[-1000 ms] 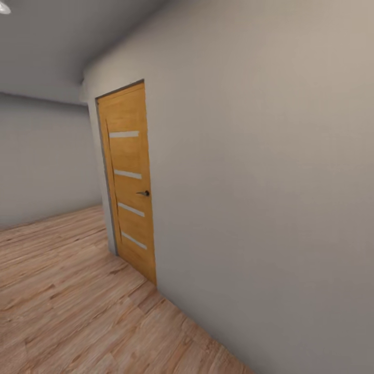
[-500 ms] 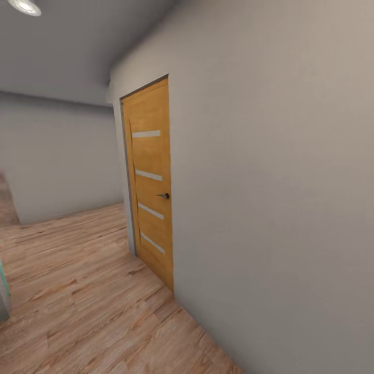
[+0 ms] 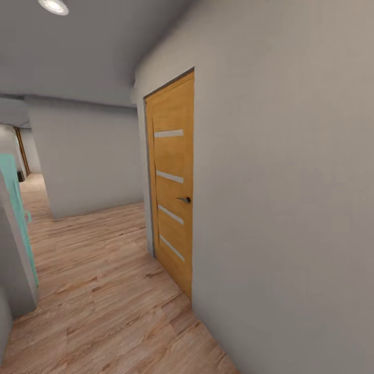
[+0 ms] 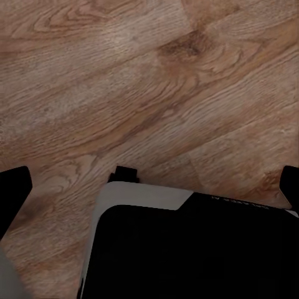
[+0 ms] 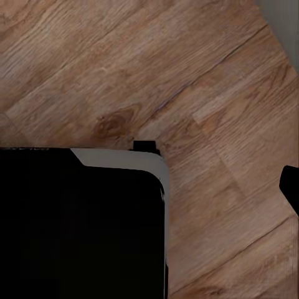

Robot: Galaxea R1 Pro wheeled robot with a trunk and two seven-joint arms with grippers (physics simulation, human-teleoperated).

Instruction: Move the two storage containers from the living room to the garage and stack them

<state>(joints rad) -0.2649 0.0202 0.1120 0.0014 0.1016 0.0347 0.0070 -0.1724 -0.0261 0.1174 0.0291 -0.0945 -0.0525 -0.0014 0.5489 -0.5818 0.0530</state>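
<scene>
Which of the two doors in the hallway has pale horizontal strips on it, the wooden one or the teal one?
The orange-brown wooden door set in the right wall: it has four pale strips and a dark handle. The teal door at the left edge looks plain.

A light wood plank floor (image 3: 104, 291) runs along a corridor. An orange-brown wooden door with four pale horizontal slats (image 3: 174, 182) stands shut in the plain grey wall (image 3: 285, 208) at the right.

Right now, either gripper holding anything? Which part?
Nothing held. The left gripper and right gripper are both open over bare wood floor; no container between the fingers.
</scene>
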